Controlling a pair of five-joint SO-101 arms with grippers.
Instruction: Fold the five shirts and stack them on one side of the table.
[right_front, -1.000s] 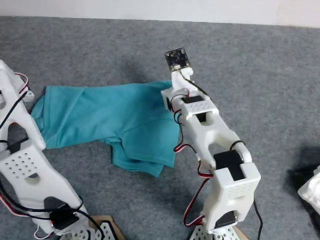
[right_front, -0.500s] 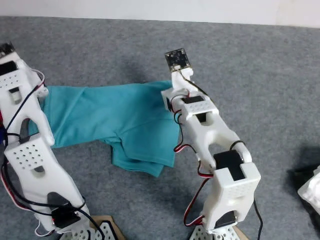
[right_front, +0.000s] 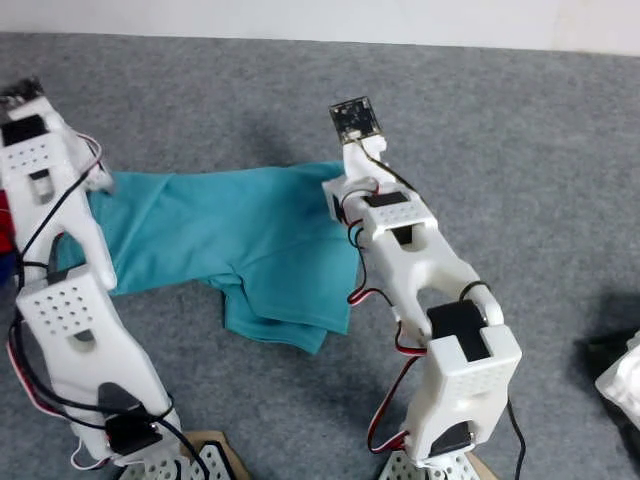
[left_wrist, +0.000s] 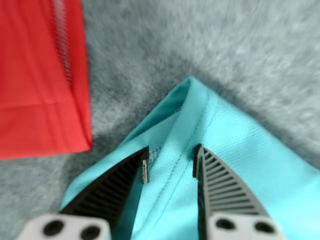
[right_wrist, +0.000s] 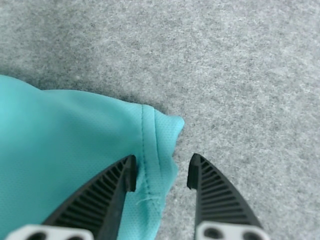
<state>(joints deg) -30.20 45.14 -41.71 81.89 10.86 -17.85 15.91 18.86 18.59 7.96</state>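
On the grey surface (right_front: 520, 150), the teal shirt (right_front: 230, 235) lies spread out between your two arms. One part is bunched up at its near edge. Your left claw (left_wrist: 171, 161) is partly open over a corner of the shirt, with one finger on each side of a seam. Your right claw (right_wrist: 160, 172) is partly open too. One of its fingers is over the sleeve hem and the other is over bare surface. Your left wrist view shows a red cloth (left_wrist: 35, 75) lying just beside that teal corner.
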